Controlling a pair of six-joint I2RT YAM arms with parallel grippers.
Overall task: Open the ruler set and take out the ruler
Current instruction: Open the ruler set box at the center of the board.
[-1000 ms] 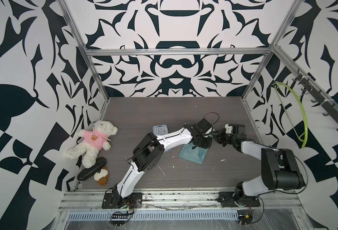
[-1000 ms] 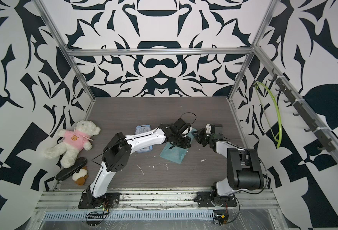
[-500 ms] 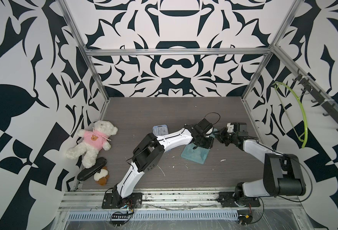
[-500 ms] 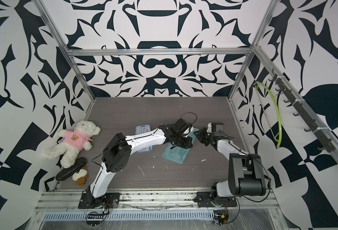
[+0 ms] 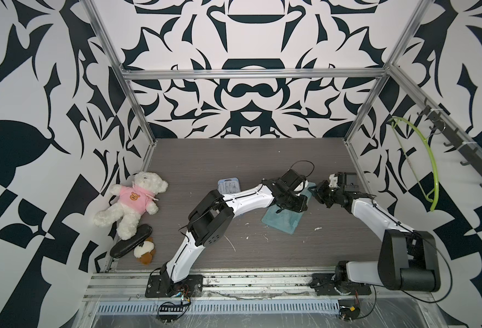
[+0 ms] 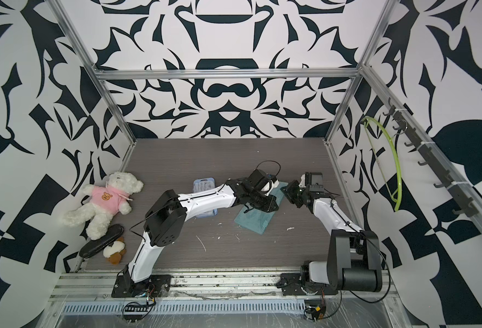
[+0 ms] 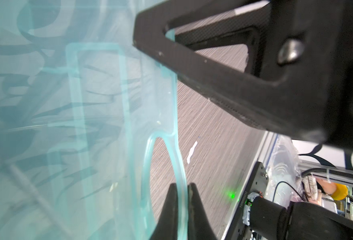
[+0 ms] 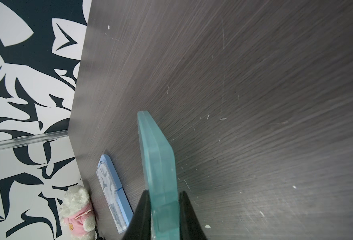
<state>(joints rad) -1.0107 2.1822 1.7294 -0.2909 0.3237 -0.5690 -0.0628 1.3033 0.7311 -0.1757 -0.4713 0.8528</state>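
Item: ruler set (image 5: pixel 282 220), teal, right of centre on the table (image 5: pixel 262 159). Held by the left hand (image 7: pixel 180 207), pinched on its thin rim, and the right hand (image 8: pixel 164 205), clamped on its thicker end. We advise peeling the halves apart slowly, without twisting.

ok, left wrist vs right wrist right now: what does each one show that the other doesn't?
Left wrist only: the ruler set seen broadside, translucent teal, with the rim of its hang loop pinched by the left gripper. Another black finger is clamped on its edge, presumably the other arm's.
Right wrist only: the right gripper shut on the set, seen edge-on. A blue case lies flat, and a teddy bear lies by the wall.
Both: the ruler set, gripped, and the dark table with white scraps.
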